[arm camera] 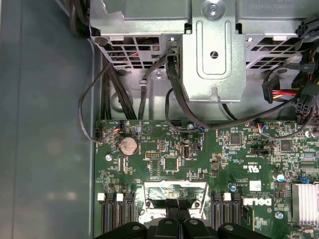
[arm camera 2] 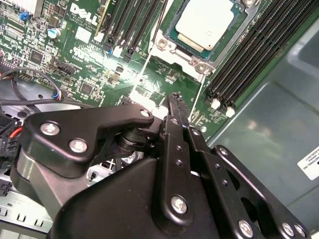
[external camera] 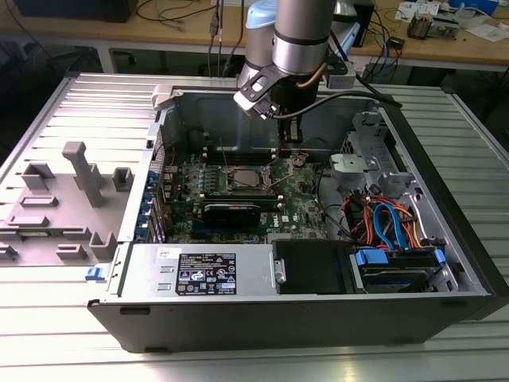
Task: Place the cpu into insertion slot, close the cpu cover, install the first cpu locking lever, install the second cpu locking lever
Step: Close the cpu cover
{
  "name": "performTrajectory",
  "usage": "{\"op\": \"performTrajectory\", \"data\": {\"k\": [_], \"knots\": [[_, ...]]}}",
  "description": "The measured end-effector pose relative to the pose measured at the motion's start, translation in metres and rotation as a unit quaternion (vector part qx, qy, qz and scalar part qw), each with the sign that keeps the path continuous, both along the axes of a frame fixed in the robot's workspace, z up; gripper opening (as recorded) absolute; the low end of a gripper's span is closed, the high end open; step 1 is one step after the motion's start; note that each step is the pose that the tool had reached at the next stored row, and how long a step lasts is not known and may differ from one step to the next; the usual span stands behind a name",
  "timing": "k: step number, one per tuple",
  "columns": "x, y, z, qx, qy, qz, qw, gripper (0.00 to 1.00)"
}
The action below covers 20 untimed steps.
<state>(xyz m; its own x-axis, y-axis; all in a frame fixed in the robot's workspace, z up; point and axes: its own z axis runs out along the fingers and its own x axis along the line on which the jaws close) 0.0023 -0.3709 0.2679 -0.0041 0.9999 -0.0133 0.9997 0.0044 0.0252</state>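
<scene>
The cpu [arm camera 2: 207, 22], with its dull silver top, lies seated in the insertion slot [arm camera 2: 197, 63] on the green motherboard; in the exterior view the slot [external camera: 242, 177] sits mid-board. The cpu cover [arm camera: 174, 188], a silvery frame with a window, stands raised off the slot, on the side where my fingers are. My gripper [arm camera 2: 174, 99] hangs just above the board beside the slot, its black fingers pressed together, the tips close to the cover's free edge. Nothing shows between the fingers. In the exterior view the gripper [external camera: 290, 135] is behind the slot, inside the open case.
Black memory slots [arm camera 2: 259, 55] flank the socket. A metal drive cage [arm camera: 214, 50] with hanging cables stands past the board's edge. A black card [external camera: 231, 211], a power supply [external camera: 203, 270] and coloured cables [external camera: 390, 219] fill the case. A grey fixture plate [external camera: 71, 199] lies on the exterior view's left.
</scene>
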Motion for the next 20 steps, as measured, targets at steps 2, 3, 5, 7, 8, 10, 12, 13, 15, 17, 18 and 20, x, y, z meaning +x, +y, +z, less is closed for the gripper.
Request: {"op": "performTrajectory", "data": {"k": [2,3,5,7,8,10,12,13,15,17,18,20], "knots": [[0.002,0.0,0.0,0.0,0.0,0.0,1.0,0.11],[0.003,0.0,0.0,0.0,0.0,0.0,1.0,0.11],[0.005,0.0,0.0,0.0,0.0,0.0,1.0,0.11],[0.008,0.0,-0.0001,0.0,0.0,0.0,1.0,0.11],[0.01,0.0,-0.0001,0.0,0.0,0.0,1.0,0.11],[0.015,0.0,-0.0003,0.0,0.0,0.0,1.0,0.11],[0.02,0.0,-0.0009,-0.0001,0.0,0.0,1.0,0.11],[0.022,0.0,-0.0011,-0.0002,0.0,0.0,1.0,0.11],[0.029,0.0,-0.0016,-0.0004,0.0,0.0,1.0,0.11],[0.035,0.0001,-0.0031,-0.0004,0.0,0.0,1.0,0.11],[0.036,0.0001,-0.004,-0.0005,0.0001,0.001,1.0,0.11],[0.037,0.0001,-0.0068,-0.0005,0.0003,0.002,1.0,0.11]]}}
